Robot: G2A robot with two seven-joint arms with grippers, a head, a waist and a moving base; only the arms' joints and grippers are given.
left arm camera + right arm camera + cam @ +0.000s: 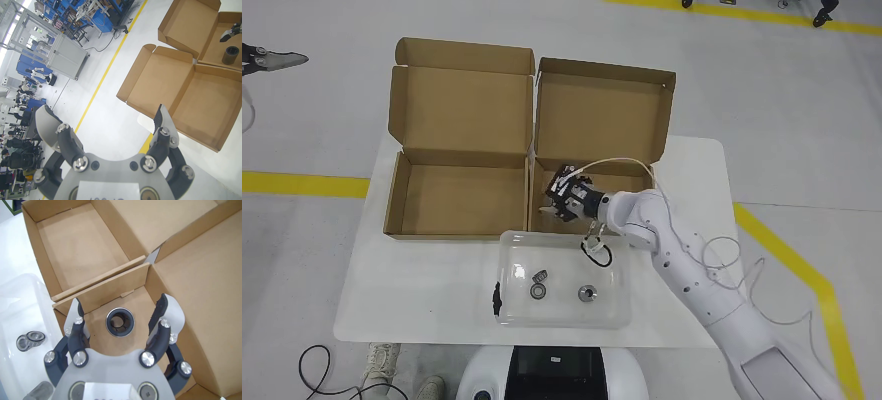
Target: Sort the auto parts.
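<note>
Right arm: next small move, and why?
Probably move the right gripper from above the box toward the tray for the next part. It is open and apart from the sleeve, which stands on the box floor, and bearings lie in the tray.

A white counter (362,290) carries three things. A clear plastic tray (562,310) sits near its front edge. Just behind the tray stands the right cardboard box (602,110), lid open. The left cardboard box (457,200), also open, stands beside it, behind the tray's left corner.
</note>
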